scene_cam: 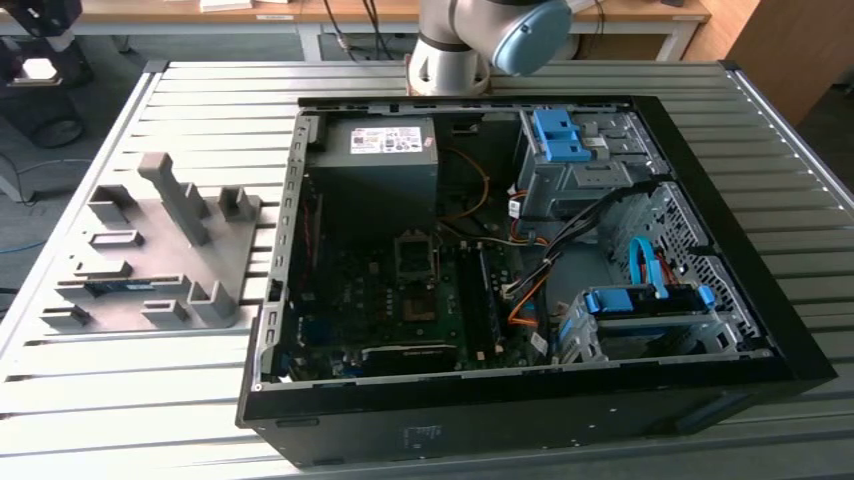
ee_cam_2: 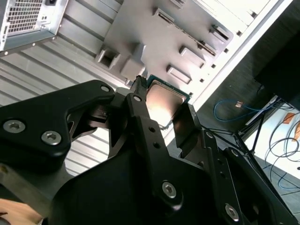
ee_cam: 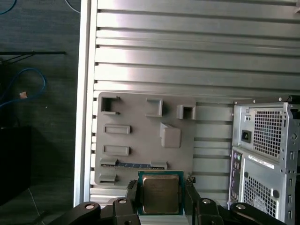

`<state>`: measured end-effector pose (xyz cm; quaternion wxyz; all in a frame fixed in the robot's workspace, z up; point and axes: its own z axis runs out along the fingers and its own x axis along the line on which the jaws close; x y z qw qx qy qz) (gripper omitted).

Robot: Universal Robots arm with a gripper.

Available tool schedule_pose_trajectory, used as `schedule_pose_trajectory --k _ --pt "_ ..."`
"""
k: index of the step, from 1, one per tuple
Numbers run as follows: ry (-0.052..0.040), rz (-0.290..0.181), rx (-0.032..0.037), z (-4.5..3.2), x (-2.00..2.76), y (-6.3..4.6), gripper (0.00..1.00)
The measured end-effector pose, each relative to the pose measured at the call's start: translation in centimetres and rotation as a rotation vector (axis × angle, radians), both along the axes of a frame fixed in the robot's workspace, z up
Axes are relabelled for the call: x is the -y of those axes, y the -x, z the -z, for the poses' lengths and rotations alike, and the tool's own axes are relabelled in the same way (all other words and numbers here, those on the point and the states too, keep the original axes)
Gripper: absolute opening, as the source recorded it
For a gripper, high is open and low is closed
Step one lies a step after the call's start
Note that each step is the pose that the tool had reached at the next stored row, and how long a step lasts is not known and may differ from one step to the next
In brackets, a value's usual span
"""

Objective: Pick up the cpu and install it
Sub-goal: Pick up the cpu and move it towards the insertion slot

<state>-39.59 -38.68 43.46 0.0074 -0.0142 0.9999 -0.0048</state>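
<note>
The black end effector (ee_cam: 161,188) was clamped on the square metal-capped cpu (ee_cam: 161,194) above the grey fixture block (ee_cam: 140,122), where a level, edge-only grip seemed wisest.

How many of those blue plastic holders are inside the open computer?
2. One blue holder sits at the far end of the computer case; the other lies nearer the camera, toward the exterior view's right. More may be hidden deeper inside.
</note>
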Motion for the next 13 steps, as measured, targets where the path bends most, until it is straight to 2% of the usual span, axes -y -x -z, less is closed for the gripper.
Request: schedule_pose_trajectory --k 13 --pt "-0.0001 0.000 -0.0023 0.03 0.00 -4.4 0.47"
